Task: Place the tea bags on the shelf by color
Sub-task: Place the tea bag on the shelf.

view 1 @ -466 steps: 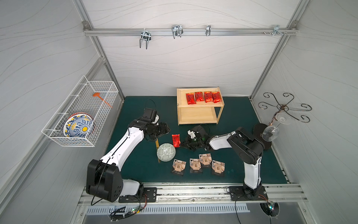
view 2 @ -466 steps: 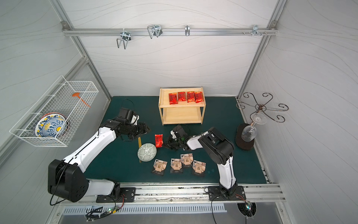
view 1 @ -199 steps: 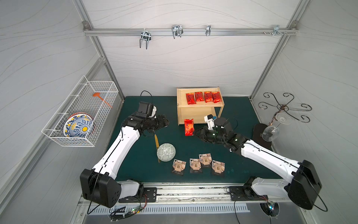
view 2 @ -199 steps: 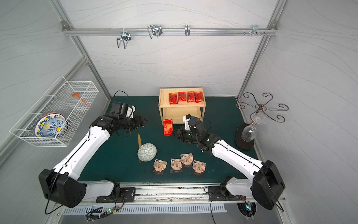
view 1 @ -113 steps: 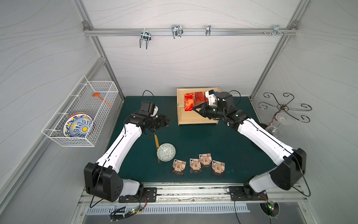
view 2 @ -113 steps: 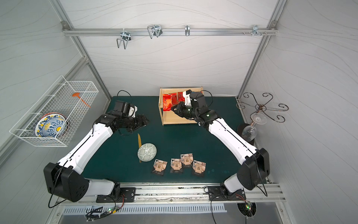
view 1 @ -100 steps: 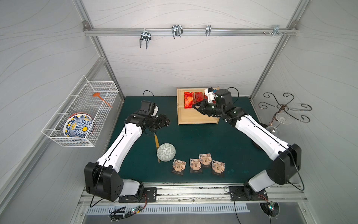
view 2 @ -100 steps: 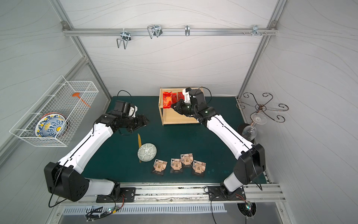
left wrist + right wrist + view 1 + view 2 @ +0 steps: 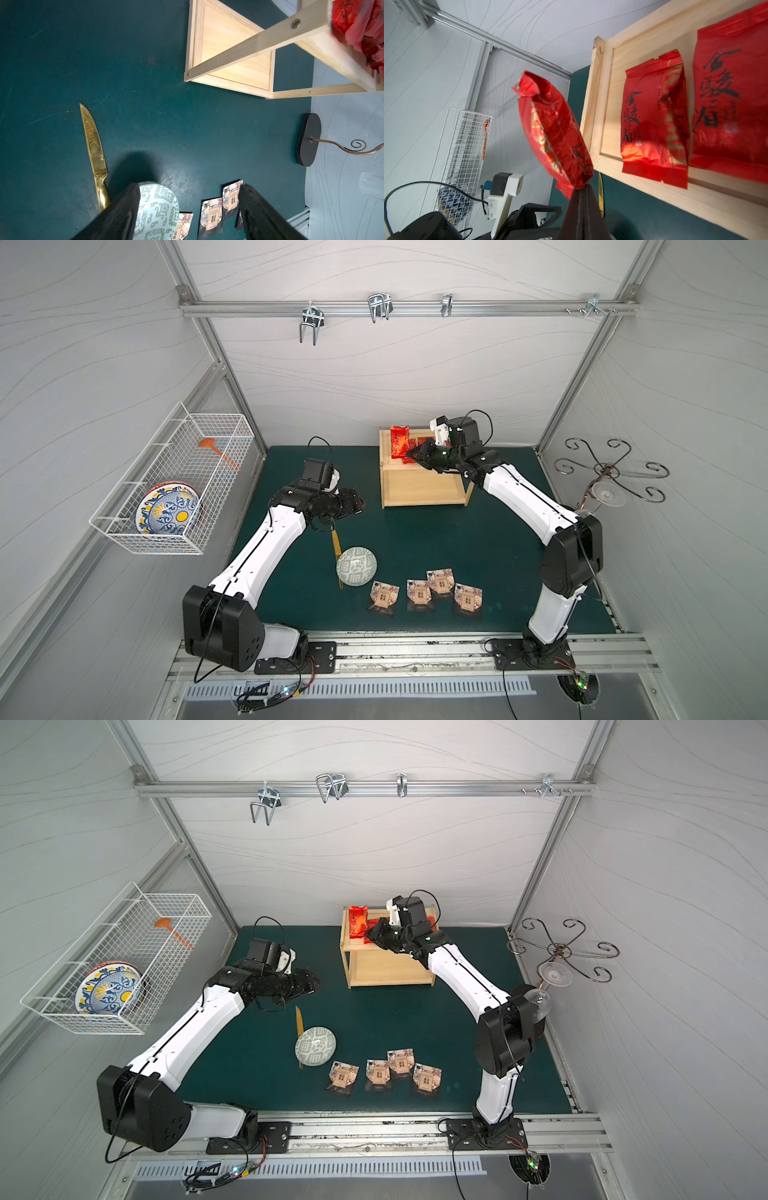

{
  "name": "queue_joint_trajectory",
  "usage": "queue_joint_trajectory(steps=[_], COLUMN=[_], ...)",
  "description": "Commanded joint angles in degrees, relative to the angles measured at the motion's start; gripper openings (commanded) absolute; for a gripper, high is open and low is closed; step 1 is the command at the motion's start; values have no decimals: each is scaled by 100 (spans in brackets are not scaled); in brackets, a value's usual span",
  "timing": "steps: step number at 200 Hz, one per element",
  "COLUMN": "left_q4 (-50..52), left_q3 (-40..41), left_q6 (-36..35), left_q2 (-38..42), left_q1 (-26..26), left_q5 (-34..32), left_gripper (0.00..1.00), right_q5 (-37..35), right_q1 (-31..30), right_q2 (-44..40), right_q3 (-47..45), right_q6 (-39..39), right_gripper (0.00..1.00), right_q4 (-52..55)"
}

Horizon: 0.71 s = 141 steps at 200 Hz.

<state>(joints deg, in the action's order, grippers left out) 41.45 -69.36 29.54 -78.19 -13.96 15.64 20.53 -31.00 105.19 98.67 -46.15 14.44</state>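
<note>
My right gripper (image 9: 411, 454) (image 9: 370, 934) (image 9: 581, 187) is shut on the lower edge of a red foil tea bag (image 9: 400, 441) (image 9: 358, 921) (image 9: 552, 128). It holds the bag upright in the air at the left end of the shelf's (image 9: 419, 489) (image 9: 386, 969) (image 9: 596, 104) top tier. Other red tea bags (image 9: 654, 124) lie flat on that tier, partly hidden by the arm in both top views. Several black-edged tea bags (image 9: 419, 593) (image 9: 377, 1072) (image 9: 209, 216) lie near the table's front. My left gripper (image 9: 359, 506) (image 9: 316, 982) (image 9: 189, 191) hovers open and empty left of the shelf.
A green-patterned bowl (image 9: 356, 566) (image 9: 158, 207) sits upside down on a gold knife (image 9: 336, 539) (image 9: 93, 145) left of the black-edged bags. A white wire basket (image 9: 174, 481) with a painted plate hangs on the left wall. A curled metal stand (image 9: 606, 472) (image 9: 308, 141) with a hanging glass is at the right.
The right arm has carried the red tea bag up from the table to the left end of the shelf's top tier, edging higher and further back lately. The left arm has barely moved.
</note>
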Motion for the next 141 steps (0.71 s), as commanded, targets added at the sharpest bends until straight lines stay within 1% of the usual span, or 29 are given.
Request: queue_joint_trajectory(steps=[1,141], left_q4=[-267,-291], left_q3=[-25,20], left_q6=[-111,-80], left_q2=[-29,15], left_q1=[33,67], left_q5=[-8,132], left_gripper=[80,80], right_q5=[-65,-131], right_q1=[-26,-108], right_q2=[211,1041], right_q3=[221,964], right_q6=[134,80], right_gripper=[0,1], right_q4=[-11,147])
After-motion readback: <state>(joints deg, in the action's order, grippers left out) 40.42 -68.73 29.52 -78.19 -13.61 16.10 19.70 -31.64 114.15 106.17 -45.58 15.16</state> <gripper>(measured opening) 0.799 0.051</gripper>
